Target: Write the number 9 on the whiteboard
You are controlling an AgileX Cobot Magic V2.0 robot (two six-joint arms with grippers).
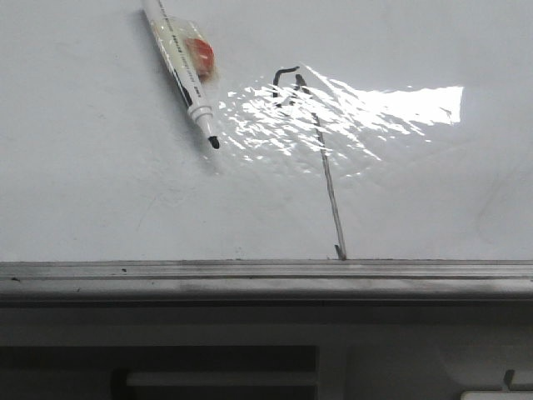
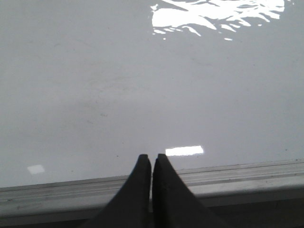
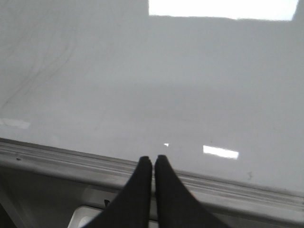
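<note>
9 (image 1: 321, 150) drawn on whiteboard (image 1: 100, 192); marker (image 1: 185, 71) label unreadable; both grippers (image 2: 151, 164) (image 3: 153, 166) closed, empty.

The left gripper (image 2: 152, 164) is seen with its two dark fingers (image 2: 135, 190) pressed together, only a hairline seam being left between the tips, and nothing is held between them. The tips are set over the near edge of the whiteboard (image 2: 142, 85), just past the grey metal rail (image 2: 247, 178) that is run along that edge. The board's surface is shown as glossy and pale grey, marked by faint smudges. A bright wrinkled glare (image 2: 213, 12) is thrown across its far part, and two small reflections (image 2: 184, 150) are seen nearer the rail. Contact between fingertips and board cannot be judged, possibly a slight gap.
</note>
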